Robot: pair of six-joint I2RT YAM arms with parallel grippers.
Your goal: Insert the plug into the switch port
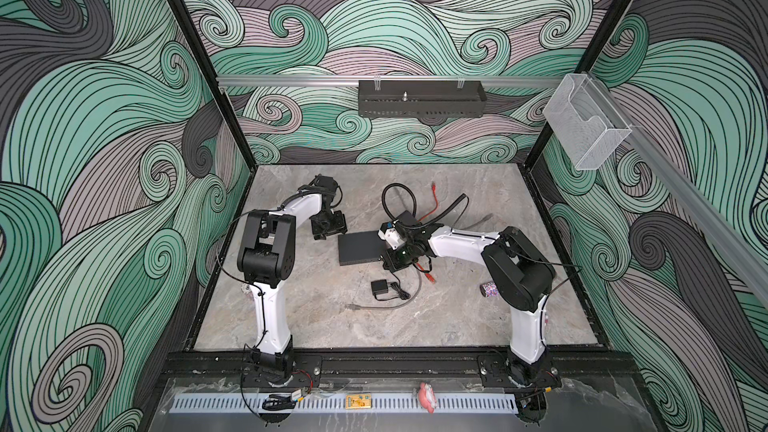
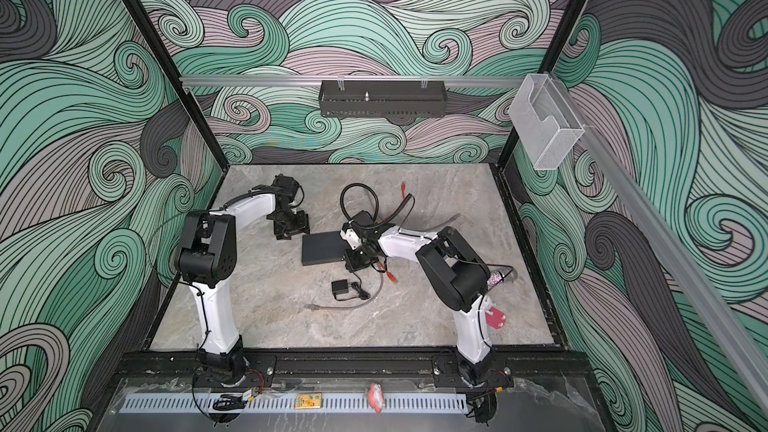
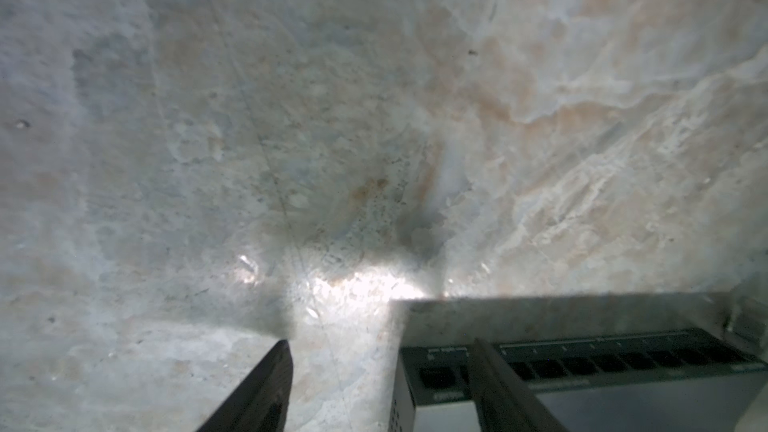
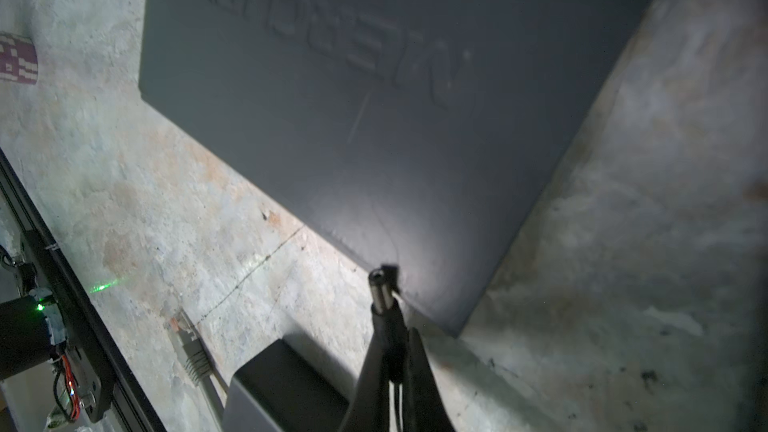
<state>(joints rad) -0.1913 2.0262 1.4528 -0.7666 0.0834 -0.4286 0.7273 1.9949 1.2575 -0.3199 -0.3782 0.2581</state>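
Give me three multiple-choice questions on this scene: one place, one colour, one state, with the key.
1. From the switch, the adapter lies: A on top; B on its near side; C on its far side.
2. The thin cable reaching farthest back is: A red; B blue; C yellow.
3. The right gripper is: A open; B shut on the switch; C shut on the plug.
Key: 1 B, both top views show it. 2 A, plainly red. 3 C, fingers pinch the plug in the wrist view.

L end effector point(image 3: 380, 342) low, fingers spread; R end effector point(image 4: 397, 326) low, fingers pinched, arm bent inward.
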